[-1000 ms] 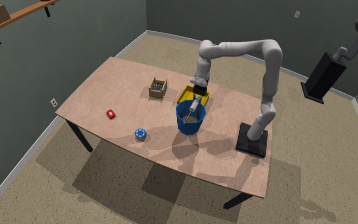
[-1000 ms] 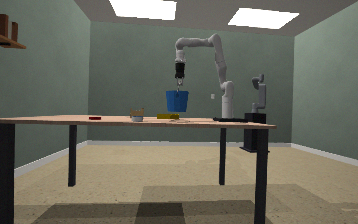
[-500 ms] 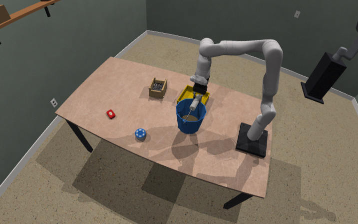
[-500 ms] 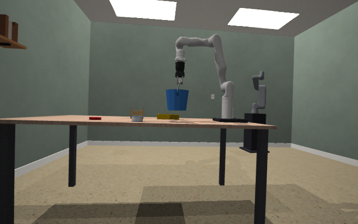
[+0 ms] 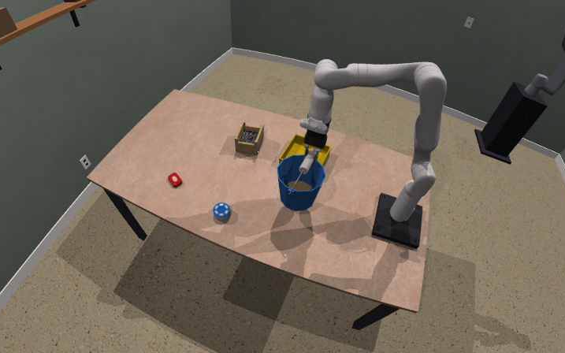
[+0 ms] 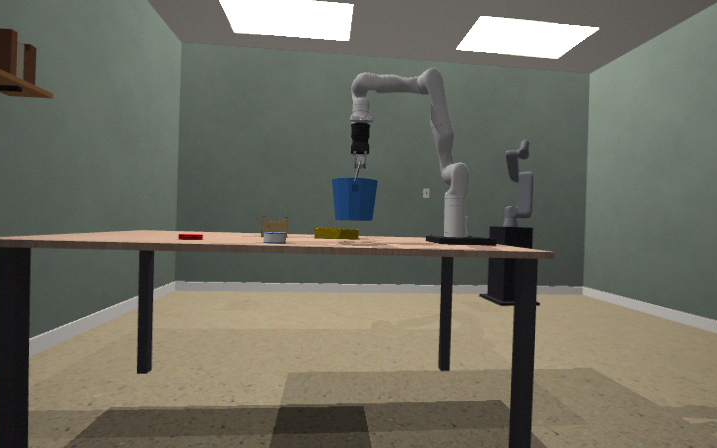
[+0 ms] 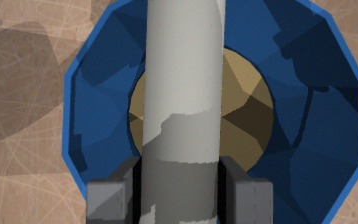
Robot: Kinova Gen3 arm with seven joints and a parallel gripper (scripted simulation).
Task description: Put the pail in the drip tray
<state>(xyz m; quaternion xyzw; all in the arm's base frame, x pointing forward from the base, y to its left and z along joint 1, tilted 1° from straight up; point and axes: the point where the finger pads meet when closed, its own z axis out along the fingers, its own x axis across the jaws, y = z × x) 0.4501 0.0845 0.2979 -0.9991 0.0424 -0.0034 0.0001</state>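
The blue pail [image 5: 299,192] [image 6: 354,200] [image 7: 320,115] hangs upright in the air, well above the table [image 5: 187,131]. It has a tan inner floor. My gripper [image 5: 311,152] [image 6: 359,163] [image 7: 179,179] is shut on the white grip [image 5: 307,163] [image 7: 182,75] of the pail's wire handle, straight above the pail. The yellow drip tray [image 5: 288,149] [image 6: 335,232] lies on the table just behind the pail, partly hidden by it in the overhead view. The wrist view shows only table top around the pail's rim, and no tray.
A wooden box of nails [image 5: 249,137] [image 6: 274,224] stands left of the tray. A red flat item [image 5: 175,179] [image 6: 190,236] and a blue-and-white round item [image 5: 221,210] [image 6: 274,237] lie nearer the table's left front. The arm's black base [image 5: 398,228] is at the right.
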